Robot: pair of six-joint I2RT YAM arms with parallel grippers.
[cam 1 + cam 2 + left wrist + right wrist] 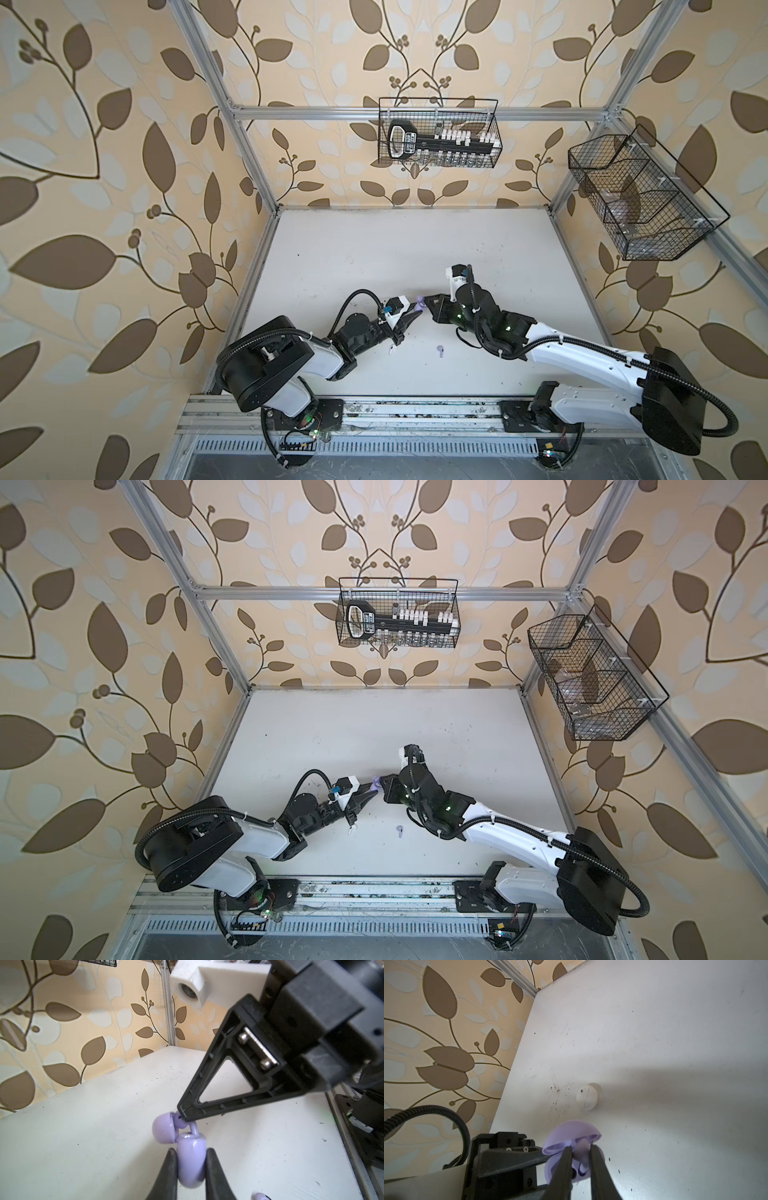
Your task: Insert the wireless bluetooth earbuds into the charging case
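The left end effector (191, 1152) is clamped on the lavender case (192, 1164), lid (164, 1130) open, near the centre of the table (374, 257). Whether the case rests on the table or hangs above it, I can't tell. The right end effector (581, 1148) meets it nose to nose, tips pinching an earbud (584, 1154) right at the case's mouth. The stem points down into the case, but how deep it sits is covered by the fingers (564, 1164). In both top views the whole meeting is just a small purple blob between black tips.

On the table, a loose earbud (440, 351), lavender, lies at 5 o'clock of the case. A white earbud (390, 350) lies at 7 o'clock, partly hidden by the left arm. A white case (588, 1096), closed, shows in the right wrist view only. The back basket (457, 164) holds a black-handled tool (399, 137) with a label (410, 145), too blurred to read.
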